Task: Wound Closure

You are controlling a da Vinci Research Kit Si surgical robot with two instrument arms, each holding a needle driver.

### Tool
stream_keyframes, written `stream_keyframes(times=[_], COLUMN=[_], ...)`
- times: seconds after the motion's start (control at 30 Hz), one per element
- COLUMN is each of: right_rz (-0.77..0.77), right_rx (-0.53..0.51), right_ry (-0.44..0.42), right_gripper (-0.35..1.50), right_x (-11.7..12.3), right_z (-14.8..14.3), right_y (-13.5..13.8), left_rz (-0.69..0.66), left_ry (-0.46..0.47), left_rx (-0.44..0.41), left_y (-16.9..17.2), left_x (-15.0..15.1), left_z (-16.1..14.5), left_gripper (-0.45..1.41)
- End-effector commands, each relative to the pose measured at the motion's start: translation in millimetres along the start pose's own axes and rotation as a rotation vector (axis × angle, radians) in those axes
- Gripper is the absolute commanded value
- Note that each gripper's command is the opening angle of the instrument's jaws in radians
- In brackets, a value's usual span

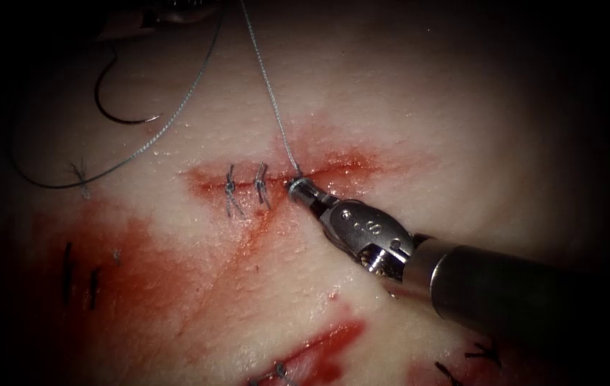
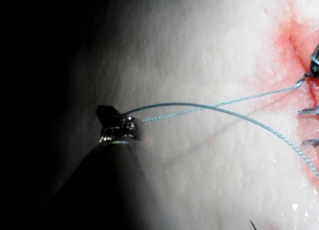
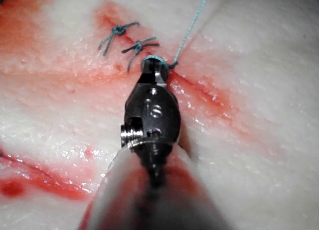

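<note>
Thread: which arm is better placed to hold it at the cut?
Right, likely: the right arm's fingers grip the thread at the cut; the left arm's fingers hold it farther off. The needle lies free on the tissue.

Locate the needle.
In the endoscope view the needle lies free on the tissue, up and left of the cut, beside the thread; neither tool holds it.

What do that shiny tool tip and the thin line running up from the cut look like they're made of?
The right arm's silvery tool, shut on the thread at the cut, looks like polished metal: it shows bright glints. The thin grey thread looks like twisted or braided fibre, given its beaded texture; which fibre is unclear.
</note>
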Motion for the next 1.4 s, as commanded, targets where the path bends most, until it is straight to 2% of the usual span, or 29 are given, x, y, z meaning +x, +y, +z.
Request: stream_keyframes(times=[0.03, 0.43, 0.97, 1.1, 1.27, 1.4], right_rz=[-0.002, -0.007, -0.008, -0.019, -0.05, -0.066], right_rx=[-0.001, 0.0, 0.02, 0.04, 0.049, 0.048], right_ry=[0.005, 0.007, 0.016, 0.004, -0.092, -0.118], right_gripper=[-0.35, -0.35, -0.35, -0.35, -0.35, -0.35], right_x=[-0.4, -0.3, -0.3, -1.1, -4.9, -6.4], right_z=[0.6, -2.4, -3.9, -4.5, -5.1, -5.4], right_y=[-0.5, -2.5, -3.6, -4.5, -6.0, -6.9], left_rz=[0.009, 0.051, 0.05, 0.077, 0.087, 0.087], left_ry=[-0.005, -0.063, -0.084, -0.09, -0.099, -0.099], left_rx=[0.034, 0.11, 0.161, 0.168, 0.171, 0.172], left_y=[-1.4, -5.0, -8.8, -9.6, -10.4, -10.8], left_x=[-0.6, -1.8, -2.6, -2.9, -3.4, -3.8], left_z=[1.6, 5.9, 7.4, 7.9, 8.8, 9.2], left_gripper=[-0.45, -0.45, -0.45, -0.45, -0.45, -0.45])
